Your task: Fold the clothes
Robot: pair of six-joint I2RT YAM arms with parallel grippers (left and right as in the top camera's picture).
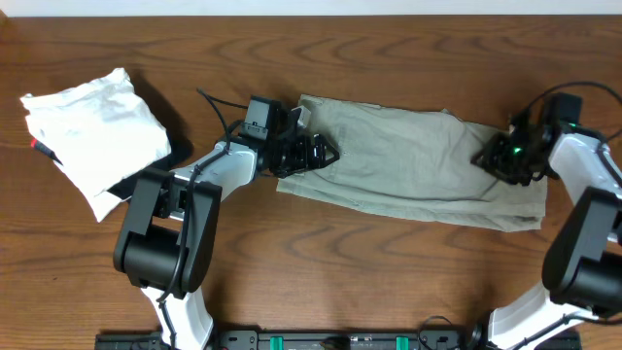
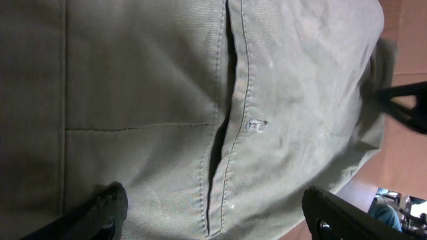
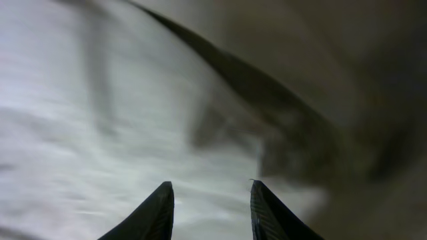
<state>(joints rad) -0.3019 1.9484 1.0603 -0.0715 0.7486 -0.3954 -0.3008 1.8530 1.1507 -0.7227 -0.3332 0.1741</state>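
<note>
Far left: white folded cotton garment (image 1: pixel 92 131) lying over a black cloth (image 1: pixel 173 138), set well apart from the work, likely parked there so the middle stays free. Brown wooden table (image 1: pixel 389 282) under everything. Next, left gripper (image 1: pixel 321 153) reaches in low over the left end of the greyish-khaki cotton garment (image 1: pixel 418 165), which lies spread lengthwise across the table's middle, mostly flat with mild wrinkles. In the left wrist view the left gripper (image 2: pixel 213 223) has its fingers (image 2: pixel 100 213) wide apart, nothing between them, straddling the stitched pocket slit (image 2: pixel 223 133) on the garment (image 2: pixel 133 80). Judgement: open above the cloth, well in from this end's edge. Far right, right gripper (image 1: pixel 498 156) sits on the garment's opposite end, near the right edge. The right wrist view is blurred, but the right gripper (image 3: pixel 210 213) shows fingers (image 3: pixel 153 213) apart with a narrower gap, pale cloth (image 3: pixel 100 120) just below and a dark fold running past, nothing visibly clamped. Judgement: right gripper opening and on the move at its end while the left stays put. Garment already doubled over, task under way. Risk: the left pinch taking only the pocket flap layer, not the full thickness
</note>
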